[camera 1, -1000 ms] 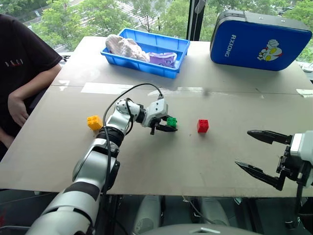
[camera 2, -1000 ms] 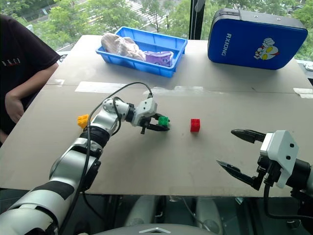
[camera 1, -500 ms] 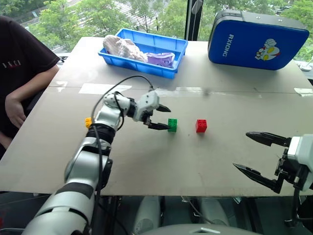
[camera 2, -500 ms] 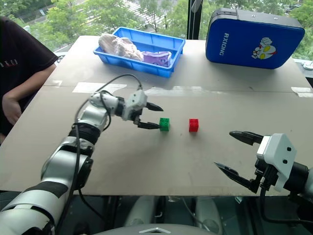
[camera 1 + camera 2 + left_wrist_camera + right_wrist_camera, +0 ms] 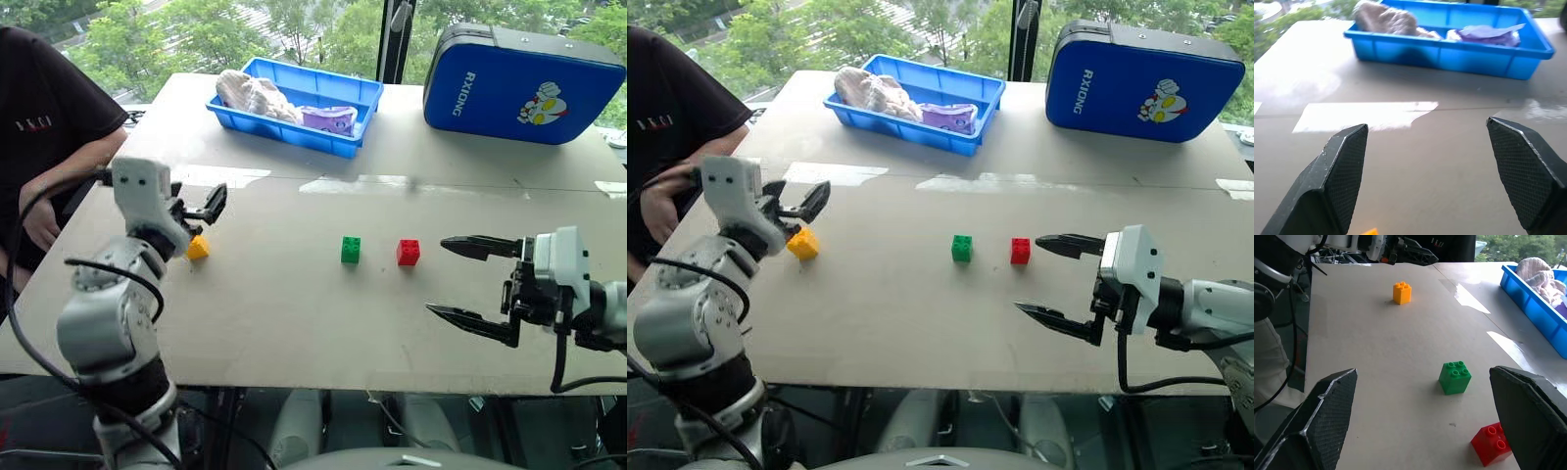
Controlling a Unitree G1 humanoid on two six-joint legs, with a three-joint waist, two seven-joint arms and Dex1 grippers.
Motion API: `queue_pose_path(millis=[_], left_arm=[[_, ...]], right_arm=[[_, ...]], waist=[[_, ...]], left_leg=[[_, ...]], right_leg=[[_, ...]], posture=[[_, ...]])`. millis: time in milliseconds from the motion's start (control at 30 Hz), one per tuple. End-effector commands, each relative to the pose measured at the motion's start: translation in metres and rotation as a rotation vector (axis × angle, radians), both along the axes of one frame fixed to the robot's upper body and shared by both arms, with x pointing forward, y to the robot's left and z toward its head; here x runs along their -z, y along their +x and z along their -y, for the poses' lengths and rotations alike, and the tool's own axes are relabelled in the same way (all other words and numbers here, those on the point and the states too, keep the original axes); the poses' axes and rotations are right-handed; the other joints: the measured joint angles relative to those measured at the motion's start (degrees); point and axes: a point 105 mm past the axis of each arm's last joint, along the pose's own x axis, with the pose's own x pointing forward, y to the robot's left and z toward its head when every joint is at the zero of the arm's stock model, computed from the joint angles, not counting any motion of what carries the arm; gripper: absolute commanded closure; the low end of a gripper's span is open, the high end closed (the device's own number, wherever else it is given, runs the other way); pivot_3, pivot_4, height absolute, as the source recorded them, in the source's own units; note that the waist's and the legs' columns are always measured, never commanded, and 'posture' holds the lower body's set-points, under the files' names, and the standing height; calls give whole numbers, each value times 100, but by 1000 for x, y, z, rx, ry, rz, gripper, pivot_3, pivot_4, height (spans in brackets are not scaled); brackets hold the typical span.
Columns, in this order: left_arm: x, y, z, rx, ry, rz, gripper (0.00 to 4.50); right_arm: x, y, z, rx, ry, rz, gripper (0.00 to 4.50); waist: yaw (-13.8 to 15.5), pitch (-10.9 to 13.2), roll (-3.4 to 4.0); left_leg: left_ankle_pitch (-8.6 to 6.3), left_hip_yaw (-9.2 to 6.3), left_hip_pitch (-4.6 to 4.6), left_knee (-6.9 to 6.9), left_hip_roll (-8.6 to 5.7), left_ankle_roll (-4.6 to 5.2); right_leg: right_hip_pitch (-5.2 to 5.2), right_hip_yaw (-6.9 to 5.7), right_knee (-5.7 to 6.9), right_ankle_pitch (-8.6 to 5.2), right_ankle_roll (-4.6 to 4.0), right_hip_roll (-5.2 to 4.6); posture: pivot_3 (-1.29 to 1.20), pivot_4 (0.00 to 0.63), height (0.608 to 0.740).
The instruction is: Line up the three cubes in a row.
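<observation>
Three cubes rest on the brown table: the yellow cube (image 5: 198,248) at the left, the green cube (image 5: 351,250) in the middle, and the red cube (image 5: 408,253) close on its right. Green and red sit side by side, level with the yellow one. My left gripper (image 5: 795,199) hovers open and empty just above and behind the yellow cube, pointing toward the far tray. My right gripper (image 5: 436,276) is open and empty, level, pointing left at the red cube from a short gap away. The right wrist view shows the green cube (image 5: 1454,377) and red cube (image 5: 1492,444) between its fingers.
A blue tray (image 5: 284,132) holding pale and purple cloth bundles stands at the far middle. A blue case (image 5: 519,83) stands at the far right. A person in a dark shirt (image 5: 39,108) sits at the table's left side, a hand near my left arm.
My left gripper let go of the green cube, opened, and swung back left and up to the yellow cube. The right gripper shifted a little left toward the red cube.
</observation>
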Motion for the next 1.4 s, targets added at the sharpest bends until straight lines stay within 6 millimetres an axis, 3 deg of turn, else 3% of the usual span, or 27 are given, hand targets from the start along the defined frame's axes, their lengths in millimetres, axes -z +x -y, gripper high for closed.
queue_pose_path(millis=[33, 167, 567, 600, 633, 700, 733, 767, 800, 933, 1000, 1100, 1167, 1267, 1400], left_arm=[[10, -18, -7, -205, 27, -29, 546], [26, -14, -1, -231, -8, -49, 546], [53, 7, -22, -261, 11, -63, 546], [55, 8, -22, -252, 14, -63, 1043], [56, 9, -21, -243, 17, -58, 1251], [54, 11, -19, -216, 33, -36, 2281], [51, 12, -17, -194, 46, -17, 2281], [49, 13, -15, -164, 44, -6, 3059], [48, 13, -13, -135, 37, 2, 3195], [29, 17, 0, 125, 64, 69, 3194], [15, 21, 30, 445, 62, 94, 3194], [22, 15, 67, 921, 157, -4, 3194], [27, 14, 71, 1093, 127, -90, 3194], [33, 35, 71, 1317, 265, -228, 3194], [40, 52, 78, 1467, 389, -309, 3194]], right_arm=[[-7, 0, -4, -57, 6, 16, 27], [-9, 5, -6, -85, -7, 24, 27], [-13, 8, 0, -88, -46, 49, 27], [-13, 8, 0, -86, -47, 50, 27], [-13, 8, 1, -84, -48, 50, 27], [-13, 8, 2, -75, -48, 51, 27], [-13, 8, 3, -69, -47, 51, 27], [-12, 7, 3, -65, -47, 51, 27], [-12, 7, 3, -63, -48, 51, 27], [-11, 5, 4, -39, -41, 51, 27], [-9, 2, 4, -22, -36, 44, 27], [-10, -4, 5, 11, -26, 49, 27], [-10, -7, 6, 29, -25, 53, 27], [-10, -13, 6, 66, -36, 67, 27], [-7, -16, 6, 93, -38, 62, 27]], waist=[[-3, -2, -4], [22, -3, -5], [-9, -3, -5], [-8, -3, -5], [-7, -3, -5], [-7, -3, -5], [-7, -3, -5], [-7, -3, -5], [-7, -3, -5], [-12, -3, -5], [-9, -3, -4], [38, -4, 5], [44, -5, 8], [71, -4, 7], [100, -5, 5]], left_leg=[[0, -7, -1, 0, 1, 0], [3, -20, 0, 0, 3, -6], [2, -15, -2, -1, 3, -4], [2, -15, -3, -1, 3, -5], [2, -15, -3, -1, 3, -5], [2, -15, -2, -1, 3, -5], [2, -15, -2, -1, 3, -5], [2, -15, -3, -1, 3, -5], [2, -16, -3, -1, 4, -5], [2, -16, -5, -3, 5, -6], [2, -16, -5, -4, 5, -7], [2, -15, -10, -5, 4, -7], [1, -6, -9, -5, 1, -7], [2, 0, -12, -4, -1, -5], [1, 11, -22, -4, 3, -3]], right_leg=[[0, -4, 1, 5, -9, 3], [2, -17, 3, -6, -36, 8], [0, -15, -1, -3, -41, 2], [0, -16, 0, -3, -41, 1], [0, -16, -1, -3, -41, 0], [0, -16, 0, -3, -41, -4], [0, -16, 0, -3, -41, -5], [-1, -17, 0, -3, -42, -7], [-1, -17, 0, -3, -42, -8], [-5, -19, 0, -3, -43, -34], [-7, -23, 0, -3, -44, -34], [-14, -33, 0, -3, -46, -37], [-15, -29, -3, -4, -45, -38], [-19, -31, -6, -7, -38, -20], [-28, -27, -9, -4, -42, -9]], posture=[[0, 150, 740], [0, 150, 740], [0, 150, 740], [0, 150, 740], [0, 150, 740], [0, 150, 740], [0, 150, 740], [0, 150, 740], [0, 150, 740], [0, 150, 740], [0, 150, 740], [0, 150, 740], [0, 150, 740], [0, 150, 740], [0, 150, 740]])
